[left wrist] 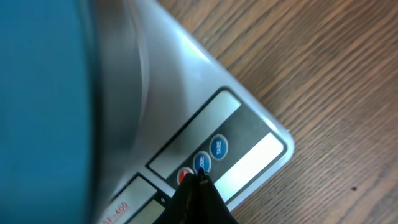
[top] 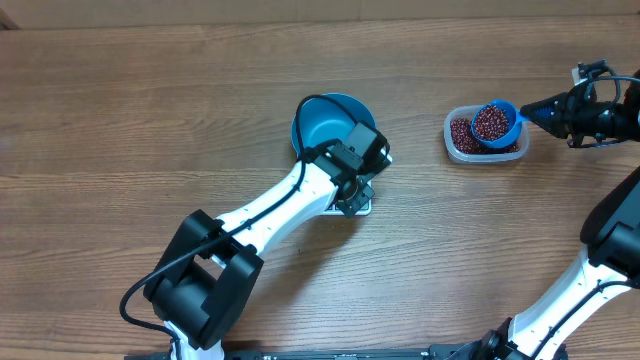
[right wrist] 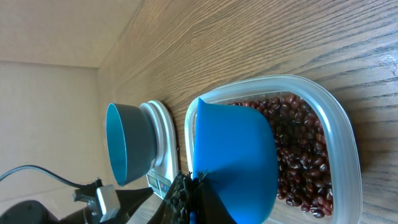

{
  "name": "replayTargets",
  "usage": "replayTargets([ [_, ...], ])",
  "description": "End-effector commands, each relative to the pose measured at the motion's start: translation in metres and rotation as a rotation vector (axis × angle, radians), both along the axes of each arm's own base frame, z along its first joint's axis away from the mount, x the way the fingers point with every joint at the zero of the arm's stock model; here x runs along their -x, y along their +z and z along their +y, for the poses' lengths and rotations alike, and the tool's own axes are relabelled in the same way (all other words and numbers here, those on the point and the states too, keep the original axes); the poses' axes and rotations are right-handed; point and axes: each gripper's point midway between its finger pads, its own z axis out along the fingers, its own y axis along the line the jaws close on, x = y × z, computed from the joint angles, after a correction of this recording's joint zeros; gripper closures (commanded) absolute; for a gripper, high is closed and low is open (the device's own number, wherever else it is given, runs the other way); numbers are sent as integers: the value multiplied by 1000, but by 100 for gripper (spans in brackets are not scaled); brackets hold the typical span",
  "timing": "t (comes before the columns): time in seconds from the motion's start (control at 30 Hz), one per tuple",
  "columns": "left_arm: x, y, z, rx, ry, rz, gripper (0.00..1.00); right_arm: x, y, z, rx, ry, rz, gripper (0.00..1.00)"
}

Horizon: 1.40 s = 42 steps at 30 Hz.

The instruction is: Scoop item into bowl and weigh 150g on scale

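Note:
The blue bowl [top: 325,120] stands on the white scale [top: 362,208]. My left gripper [top: 352,195] is shut, holds nothing, and hovers over the scale's button edge. In the left wrist view its tip [left wrist: 201,176] hovers over a blue button on the scale [left wrist: 249,124], with the bowl [left wrist: 43,112] at the left. My right gripper [top: 535,108] is shut on the handle of a blue scoop [top: 495,123] heaped with red-brown beans [top: 491,122]. The scoop [right wrist: 236,155] hangs over the beans [right wrist: 305,168]. The bowl [right wrist: 127,143] looks empty.
A clear plastic tub [top: 485,158] with more beans sits at the right, under the scoop; its rim [right wrist: 348,143] shows in the right wrist view. The left arm lies across the table's middle, covering most of the scale. Bare wooden tabletop [top: 150,120] spreads to the left.

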Motion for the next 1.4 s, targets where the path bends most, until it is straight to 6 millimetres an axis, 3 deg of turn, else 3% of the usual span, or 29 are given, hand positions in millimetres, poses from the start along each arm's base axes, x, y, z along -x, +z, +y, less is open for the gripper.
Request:
replayTargets([
  [0.0, -3, -2, 3, -49, 51, -49, 96, -2, -2, 2, -44, -2, -8, 96],
  [0.63, -2, -12, 17, -123, 93, -106, 96, 0, -2, 3, -49, -2, 2, 96],
  [1.37, 3, -16, 12, -126, 60, -110, 95, 4, -6, 2, -31, -1, 29, 96],
])
